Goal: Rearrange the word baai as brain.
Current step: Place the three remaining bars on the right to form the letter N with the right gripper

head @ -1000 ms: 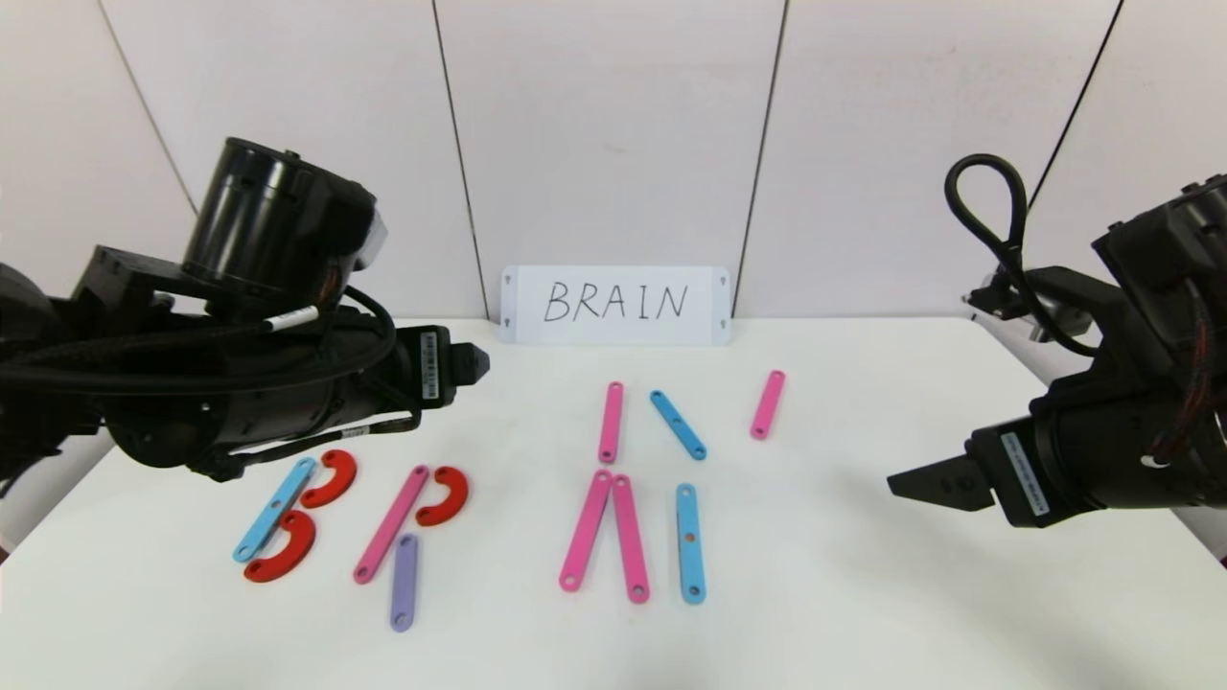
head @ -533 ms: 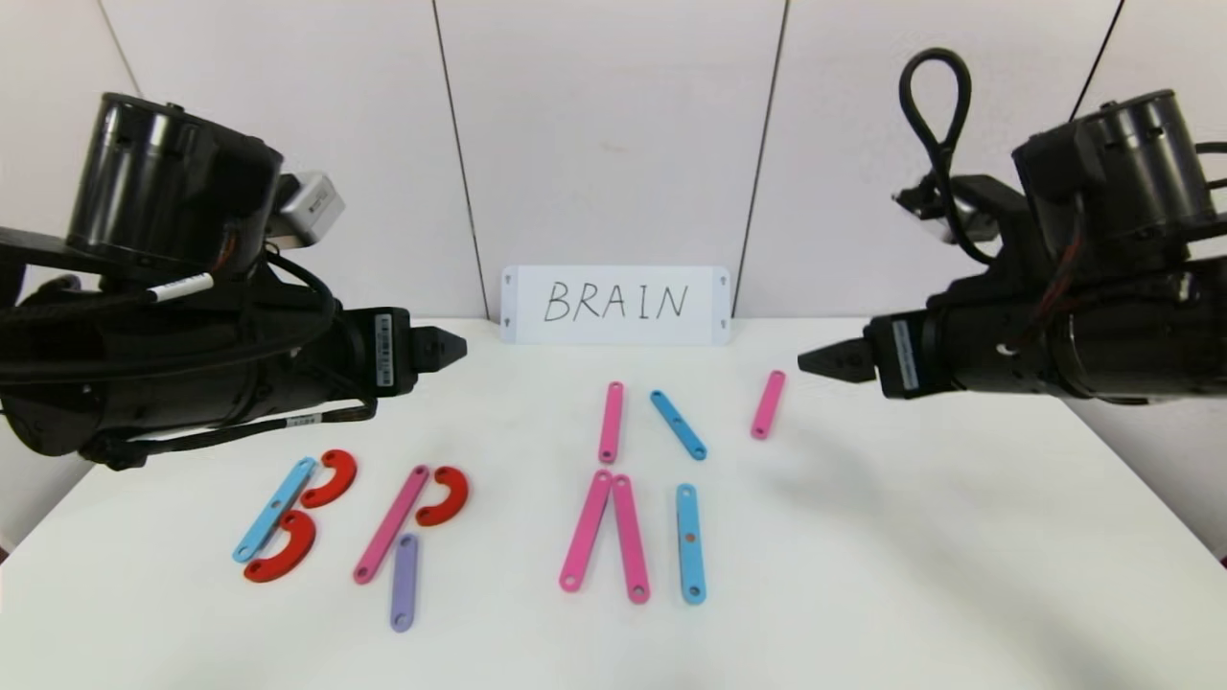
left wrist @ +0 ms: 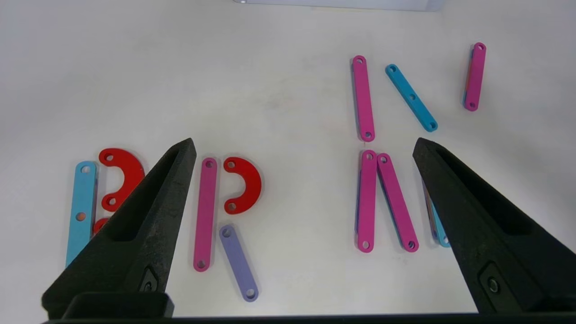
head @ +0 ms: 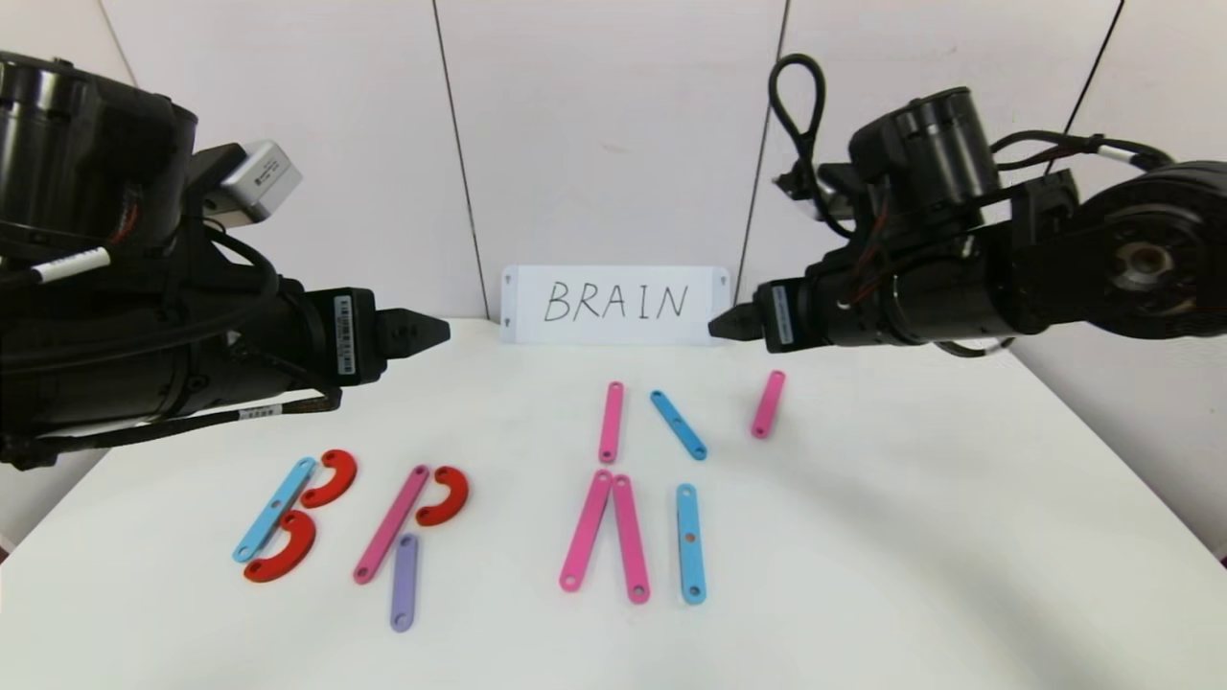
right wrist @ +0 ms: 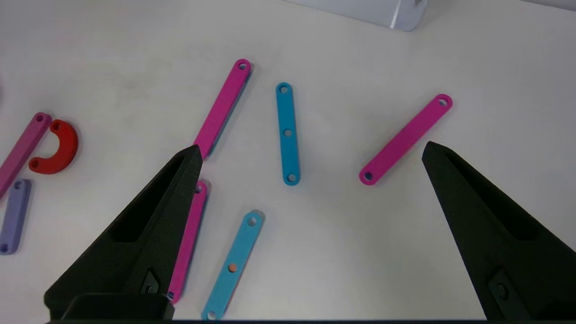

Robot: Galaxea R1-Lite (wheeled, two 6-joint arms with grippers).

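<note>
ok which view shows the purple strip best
The left wrist view: the purple strip lies whole and large below the red half-ring. The head view shows it whole but smaller; the right wrist view crops it at the edge.

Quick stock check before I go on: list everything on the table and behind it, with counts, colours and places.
pink strips: five; one in the R, two leaning together near centre, two standing apart farther back.
light-blue strips: three; one as the B's stem at left, one upright beside the pink pair, one slanted in the back row.
purple strip: one, below the R's red curve.
red half-rings: three; two beside the blue stem, one beside the R's pink stem.
white card: one, handwritten BRAIN, standing against the wall.
table: white.
left tool: open, raised above the table's left.
right tool: open, raised near the card.
</note>
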